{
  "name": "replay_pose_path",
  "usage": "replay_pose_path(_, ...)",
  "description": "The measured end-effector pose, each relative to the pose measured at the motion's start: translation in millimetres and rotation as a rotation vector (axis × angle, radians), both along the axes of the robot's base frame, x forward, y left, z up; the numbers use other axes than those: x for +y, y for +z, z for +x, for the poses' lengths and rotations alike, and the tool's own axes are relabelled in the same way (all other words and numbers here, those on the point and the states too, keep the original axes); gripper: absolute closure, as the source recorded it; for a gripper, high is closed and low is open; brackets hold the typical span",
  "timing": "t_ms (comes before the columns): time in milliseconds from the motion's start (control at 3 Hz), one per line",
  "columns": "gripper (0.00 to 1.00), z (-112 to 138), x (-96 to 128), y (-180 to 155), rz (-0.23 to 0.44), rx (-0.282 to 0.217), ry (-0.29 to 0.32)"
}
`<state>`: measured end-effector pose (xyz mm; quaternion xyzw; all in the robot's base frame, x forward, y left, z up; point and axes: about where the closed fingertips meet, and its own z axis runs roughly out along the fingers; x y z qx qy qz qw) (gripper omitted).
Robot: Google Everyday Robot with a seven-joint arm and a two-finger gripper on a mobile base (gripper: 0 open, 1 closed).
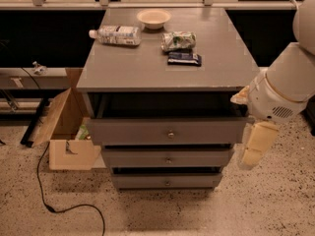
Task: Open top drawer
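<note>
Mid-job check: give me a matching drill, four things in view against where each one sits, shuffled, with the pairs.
Things:
1. bowl
2. bottle
3. cardboard box
4. robot's gripper

Places:
A. on the floor, left of the cabinet
B. just right of the top drawer front
C. lying on the cabinet top, left side
D. cabinet top, rear centre

Pairs: 1-D, 2-C, 3-A, 4-B

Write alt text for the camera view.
A grey cabinet's top drawer, brass knob centred, sits below a dark gap under the tabletop; the robot's gripper hangs at the picture's right, away from the knob. A bowl, bottle and packets lie on top.
</note>
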<state>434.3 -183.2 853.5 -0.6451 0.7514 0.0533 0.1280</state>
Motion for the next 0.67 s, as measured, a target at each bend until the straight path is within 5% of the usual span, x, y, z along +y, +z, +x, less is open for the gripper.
replay_pose_path(333, 0.00, 28.4, 1.6, -30.8, 0.087, -0.020, -0.032)
replay_pose_path(667, 0.00, 28.5, 1.6, -30.8, 0.088, -0.020, -0.032)
